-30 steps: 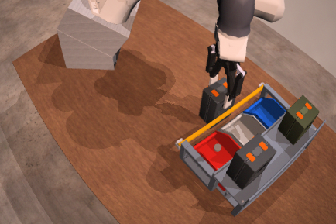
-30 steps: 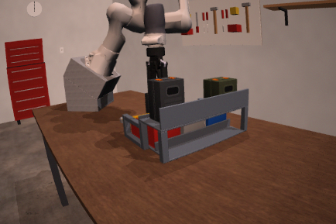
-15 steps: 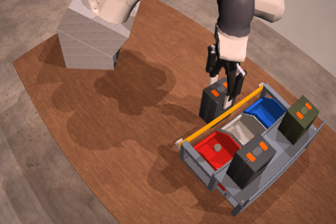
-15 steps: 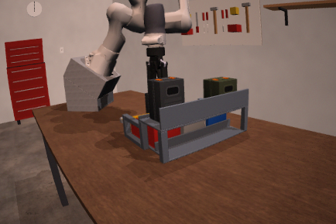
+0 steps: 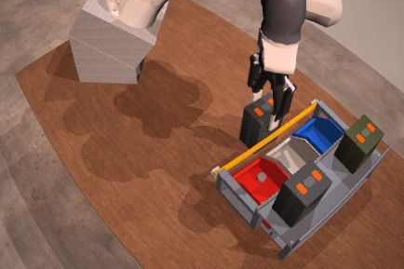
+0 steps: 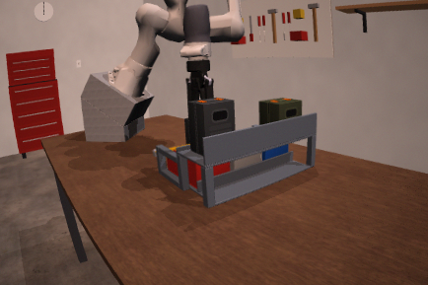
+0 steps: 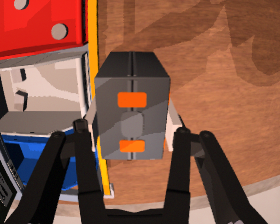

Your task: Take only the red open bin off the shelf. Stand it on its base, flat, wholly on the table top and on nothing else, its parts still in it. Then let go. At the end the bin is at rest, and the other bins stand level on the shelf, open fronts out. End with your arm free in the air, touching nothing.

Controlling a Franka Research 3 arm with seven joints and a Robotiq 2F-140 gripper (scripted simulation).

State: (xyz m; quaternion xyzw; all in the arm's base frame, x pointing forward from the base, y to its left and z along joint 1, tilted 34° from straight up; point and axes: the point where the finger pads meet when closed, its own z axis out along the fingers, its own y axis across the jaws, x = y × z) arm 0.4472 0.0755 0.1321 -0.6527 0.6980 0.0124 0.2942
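The red open bin [image 5: 275, 186] [image 6: 222, 168] [image 7: 46, 17] sits at one end of the shelf [image 5: 328, 186] [image 6: 261, 136], with round grey parts in it. The pale grey bin [image 5: 300, 152] [image 7: 46, 87] is in the middle and the blue bin [image 5: 321, 135] [image 6: 275, 153] [image 7: 36, 160] at the other end. A yellow bar [image 5: 265, 142] [image 7: 93, 35] runs across their open fronts. My gripper [image 5: 265, 109] [image 7: 131, 104] points down, shut on a dark grey case with orange latches [image 5: 253, 128] [image 7: 132, 85]. The case stands upright just outside the bar. In the exterior view the fingertips are hidden.
A second dark grey case [image 5: 303, 194] [image 6: 214, 126] stands on top of the shelf behind the red bin. An olive case [image 5: 358, 147] [image 6: 280, 111] stands on top near the blue bin. The wooden table [image 5: 154, 198] [image 6: 321, 220] extends around the shelf. The robot's grey pedestal [image 5: 107, 59] [image 6: 106, 116] stands across it.
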